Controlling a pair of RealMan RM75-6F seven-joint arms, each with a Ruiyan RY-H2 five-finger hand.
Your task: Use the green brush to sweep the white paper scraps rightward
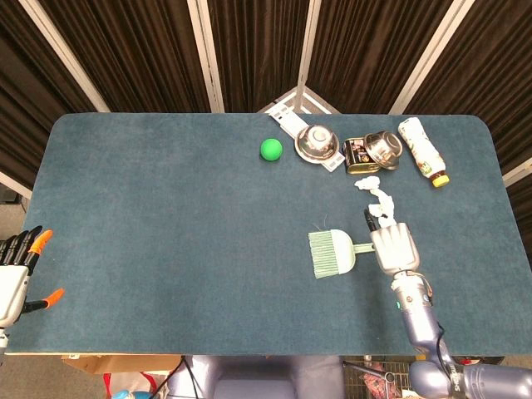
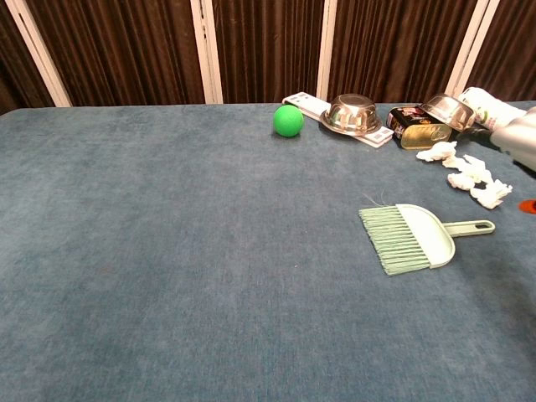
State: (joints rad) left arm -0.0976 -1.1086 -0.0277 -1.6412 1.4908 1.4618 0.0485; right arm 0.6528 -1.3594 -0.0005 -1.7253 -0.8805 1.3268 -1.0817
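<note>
The pale green brush (image 1: pixel 331 252) (image 2: pixel 410 237) lies flat on the blue table, bristles to the left and handle to the right. My right hand (image 1: pixel 391 247) (image 2: pixel 518 147) hovers over the handle end with fingers stretched away from me; the chest view shows the handle bare, with nothing holding it. Several white paper scraps (image 1: pixel 376 199) (image 2: pixel 467 174) lie in a short line just beyond the brush, partly under the fingertips in the head view. My left hand (image 1: pixel 17 270) rests off the table's front left corner with fingers spread, holding nothing.
Along the back edge sit a green ball (image 1: pixel 271 149), a steel bowl (image 1: pixel 317 143) on a white strip, a dark tin (image 1: pixel 359 152), a second bowl (image 1: pixel 384 147) and a lying bottle (image 1: pixel 421 150). The table (image 1: pixel 166 233) spreads wide to the left.
</note>
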